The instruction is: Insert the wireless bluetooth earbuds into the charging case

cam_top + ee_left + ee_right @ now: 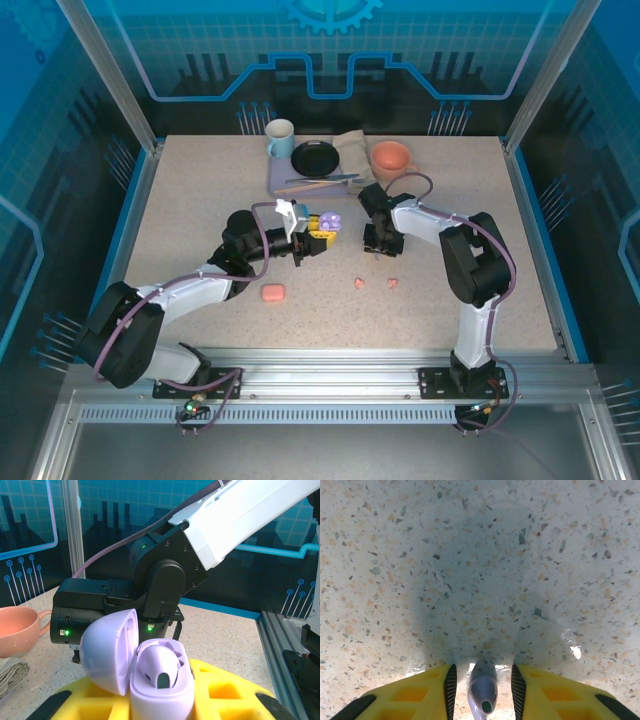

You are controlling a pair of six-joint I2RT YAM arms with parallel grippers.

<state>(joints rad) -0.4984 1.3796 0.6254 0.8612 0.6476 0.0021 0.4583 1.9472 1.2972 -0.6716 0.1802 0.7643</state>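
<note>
Closest to the bases, a closed salmon-pink pebble-shaped plastic case [272,292] lies on the speckled stone-look table [180,220]. To its right are one tiny salmon-pink plastic earbud [358,284] and a second salmon-pink earbud [392,283], apart from each other and loose.

Mid-table, the left arm is raised and stretches diagonally from its base. The left gripper [318,233] is level and clamped on the open lilac-purple plastic charging case [160,690], lid swung aside. A bud sits inside.

Just right of it, the right arm folds at the elbow, forearm running left, wrist pointing down. The right gripper [483,670] hangs over the table, yellow fingers [420,695] straddling a tiny lilac-purple plastic earbud [483,692]. A gap shows on both sides, so no grip yet.

The two grippers are near each other.

At the far edge: a pale-blue ceramic mug [280,138], a black round plate [316,158], a folded beige cloth [352,148] and a salmon-pink ceramic cup [391,157].

Bare tabletop runs left of the left arm and right of the right arm, out to the blue side rims [133,215].
</note>
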